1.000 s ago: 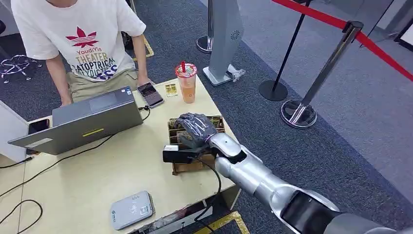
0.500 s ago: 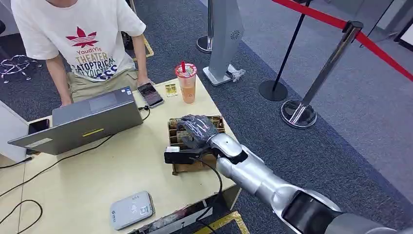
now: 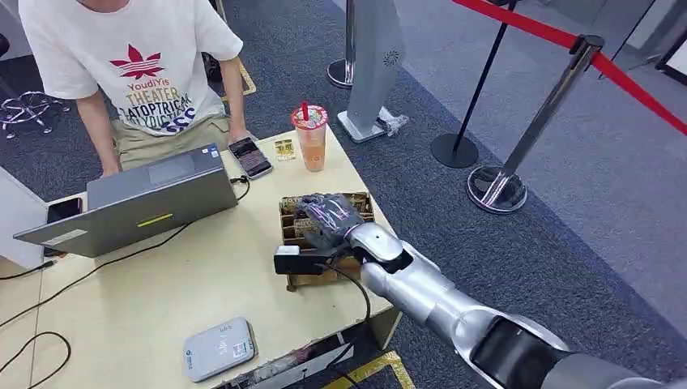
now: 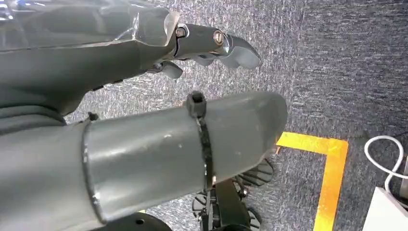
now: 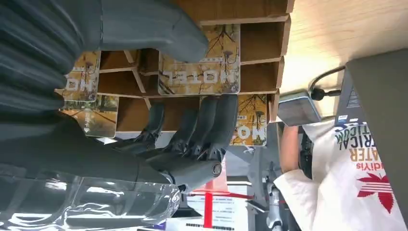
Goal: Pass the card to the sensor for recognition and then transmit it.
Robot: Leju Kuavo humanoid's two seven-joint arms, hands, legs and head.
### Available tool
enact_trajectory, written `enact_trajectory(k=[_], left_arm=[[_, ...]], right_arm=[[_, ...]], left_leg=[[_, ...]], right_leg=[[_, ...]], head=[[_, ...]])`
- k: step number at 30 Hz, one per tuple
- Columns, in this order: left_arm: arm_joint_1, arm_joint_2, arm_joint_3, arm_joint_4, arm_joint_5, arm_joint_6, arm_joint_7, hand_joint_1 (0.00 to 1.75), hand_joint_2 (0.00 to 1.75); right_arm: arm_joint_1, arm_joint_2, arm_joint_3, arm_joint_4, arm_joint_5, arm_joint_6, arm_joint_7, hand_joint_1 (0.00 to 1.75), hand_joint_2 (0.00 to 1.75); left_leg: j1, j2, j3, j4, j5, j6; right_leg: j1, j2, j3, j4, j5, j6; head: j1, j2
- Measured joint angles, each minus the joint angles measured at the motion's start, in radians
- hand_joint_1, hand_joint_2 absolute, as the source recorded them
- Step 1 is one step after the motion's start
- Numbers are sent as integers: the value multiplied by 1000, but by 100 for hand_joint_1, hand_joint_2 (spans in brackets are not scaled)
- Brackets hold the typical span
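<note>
A wooden card rack (image 3: 312,279) stands near the table's right edge, with patterned "HOTEL" cards upright in its slots. My right hand (image 3: 328,215) is lowered onto the rack. In the right wrist view the thumb (image 5: 159,29) lies on one side of a HOTEL card (image 5: 207,72) and the fingers (image 5: 211,125) reach down on its other side; the card's face still shows between them, unpinched. A grey-white card sensor (image 3: 219,348) lies flat near the table's front edge. The black box (image 3: 296,259) with a cable over the rack is my right wrist's camera. My left hand (image 4: 96,62) hangs over carpet, holding nothing.
A person (image 3: 138,73) stands at the table's far side behind a grey laptop (image 3: 154,198). A phone (image 3: 249,156) and an orange drink cup (image 3: 310,138) stand beyond the rack. Cables cross the tabletop. Stanchions (image 3: 535,130) with red tape stand on the carpet to the right.
My right hand has sunk a little lower onto the rack, its fingers dipping in among the cards. Nothing else has moved.
</note>
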Motion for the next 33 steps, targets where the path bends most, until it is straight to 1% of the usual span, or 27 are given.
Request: enact_trajectory(k=[2, 5, 8, 11, 13, 15, 16, 17, 19, 20, 21, 30, 31, 32, 33], left_arm=[[0, 0, 0, 0, 0, 0, 0, 0, 0], [0, 1, 0, 0, 0, 0, 0, 0, 0], [0, 1, 0, 0, 0, -1, 0, 0, 0], [0, 1, 0, 0, 1, -1, 0, 0, 0], [0, 1, 0, 0, 1, -1, 0, 0, 0], [0, 1, 0, 0, 1, -1, 0, 0, 0], [0, 1, 0, 0, 1, -1, 0, 0, 0], [0, 1, 0, 0, 1, -1, 0, 0, 0], [0, 1, 0, 0, 1, -1, 0, 0, 0], [0, 1, 0, 0, 1, -1, -1, 0, 0], [0, 1, 0, 0, 1, -1, 0, 0, 0], [-1, 1, 0, 0, 1, -1, -1, 0, 0], [-1, 1, 0, 0, 1, -1, -1, 0, 0], [-1, 1, 0, 0, 0, -1, -1, 0, 0], [-1, 1, 0, 0, 0, -2, -1, 0, 0]], right_arm=[[0, 0, 2, 0, 0, 4, 1, 79, 175], [1, -2, 5, 0, 0, 10, 3, 87, 175], [1, -3, 8, 0, 0, 10, 3, 87, 175], [0, -3, 9, 0, 0, 11, 5, 93, 175], [0, -3, 9, 0, 0, 13, 6, 99, 175], [-1, -3, 10, 0, 0, 13, 6, 119, 175], [-1, -3, 10, 0, 0, 14, 6, 119, 175], [-2, -3, 10, 0, 0, 14, 6, 127, 175], [-2, -4, 10, 0, 0, 14, 6, 134, 175], [-3, -4, 10, 0, 0, 14, 6, 134, 175], [-3, -4, 10, 0, 0, 14, 6, 140, 175], [-8, -4, 10, -1, 0, 17, 6, 145, 175], [-9, -4, 10, -1, 0, 20, 6, 141, 175], [-11, -4, 10, -1, -3, 24, 6, 143, 175], [-12, -4, 10, -1, -7, 31, 6, 140, 175]], left_leg=[[0, 0, 0, 0, 0, 0], [0, 0, 0, 0, 0, 0], [0, 0, 0, 0, 0, 0], [0, 0, 0, 0, 0, 0], [0, 0, 0, 0, 0, 0], [0, 0, 0, 0, 0, 0], [0, 0, 0, 0, 0, 0], [0, 0, 0, 0, 0, 0], [0, 0, 0, 0, 0, 0], [0, 0, 0, 0, 0, 0], [0, 0, 0, 0, 0, 0], [0, 0, 0, 0, 0, 0], [0, 0, 0, 0, 0, 0], [0, 0, 0, 0, 0, 0], [0, 0, 0, 0, 0, 0]], right_leg=[[0, 0, 0, 0, 0, 0], [0, 0, 0, 0, 0, 0], [0, 0, 0, 0, 0, 0], [0, 0, 0, 0, 0, 0], [0, 0, 0, 0, 0, 0], [0, 0, 0, 0, 0, 0], [0, 0, 0, 0, 0, 0], [0, 0, 0, 0, 0, 0], [0, 0, 0, 0, 0, 0], [0, 0, 0, 0, 0, 0], [0, 0, 0, 0, 0, 0], [0, 0, 0, 0, 0, 0], [0, 0, 0, 0, 0, 0], [0, 0, 0, 0, 0, 0], [0, 0, 0, 0, 0, 0]], head=[[0, 0], [0, 0], [0, 0], [0, 0], [0, 0], [0, 0], [0, 0], [0, 0], [0, 0], [0, 0], [0, 0], [0, 0], [0, 0], [0, 0], [0, 0]])
